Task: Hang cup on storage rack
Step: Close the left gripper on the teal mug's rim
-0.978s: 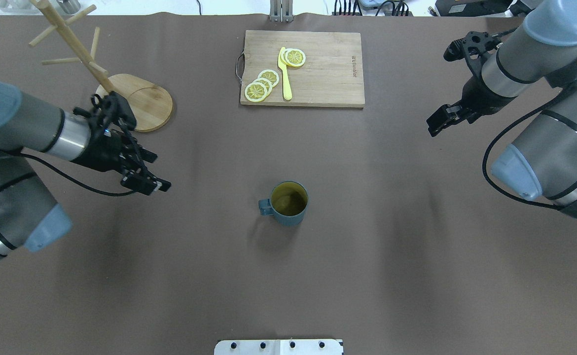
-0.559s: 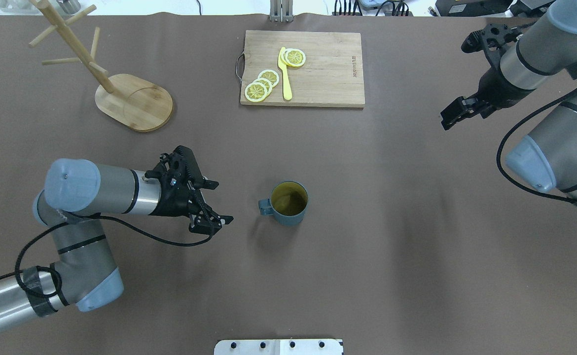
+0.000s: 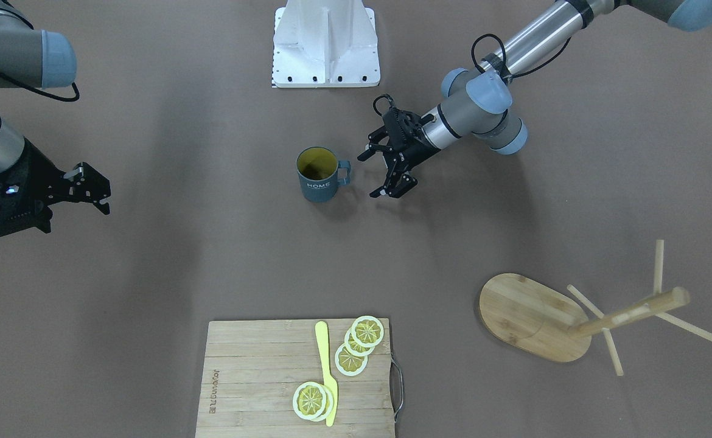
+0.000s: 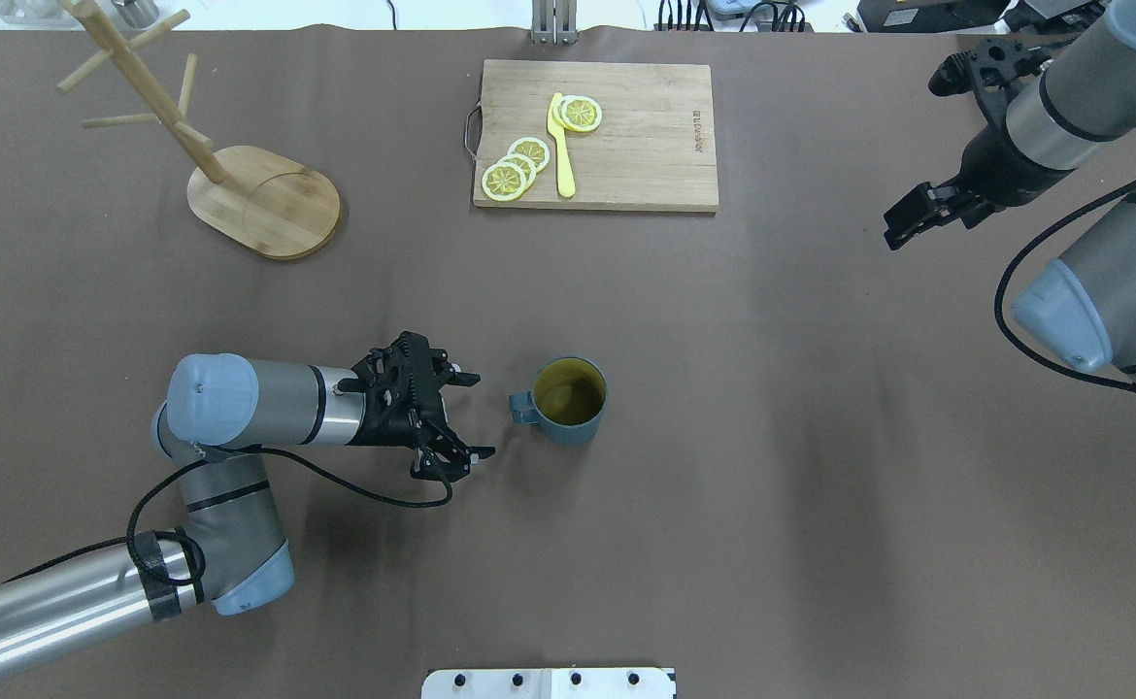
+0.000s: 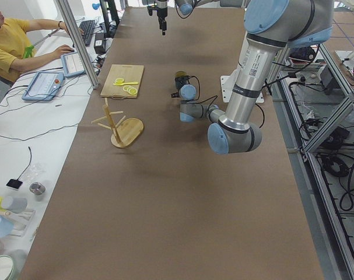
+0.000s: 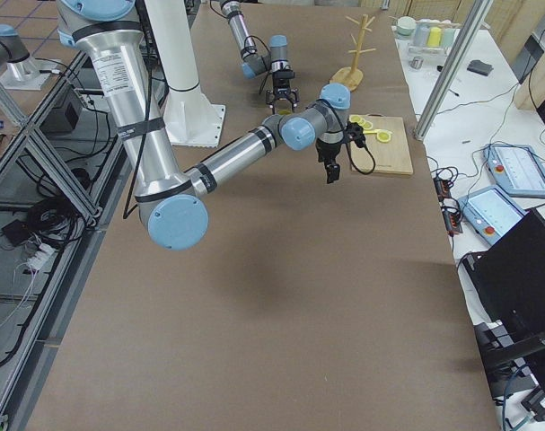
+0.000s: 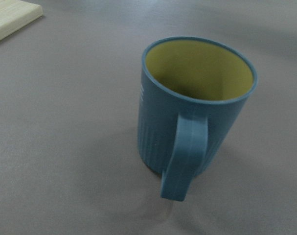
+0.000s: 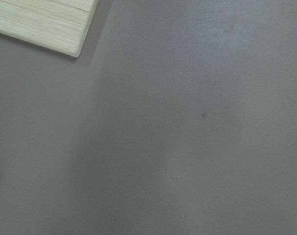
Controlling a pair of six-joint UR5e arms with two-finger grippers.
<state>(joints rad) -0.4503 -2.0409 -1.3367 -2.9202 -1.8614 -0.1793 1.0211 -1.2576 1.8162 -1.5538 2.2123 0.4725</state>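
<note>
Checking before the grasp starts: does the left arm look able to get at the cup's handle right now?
Probably yes. The left arm has its jaws open just short of the cup, whose handle faces them, with only bare table between.

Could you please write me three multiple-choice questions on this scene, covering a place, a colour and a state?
1. The handle of the cup points where?
A) toward the left gripper
B) toward the board
C) toward the robot's base
2. What colour is the cup inside?
A) white
B) yellow-olive
C) red
3. How is the left gripper?
A) shut on the cup
B) shut, empty
C) open, short of the cup
Answers: 1 A, the overhead view shows the handle facing the fingers; 2 B, the left wrist view shows the lining; 3 C, the table shows between the spread fingers and the handle.
</note>
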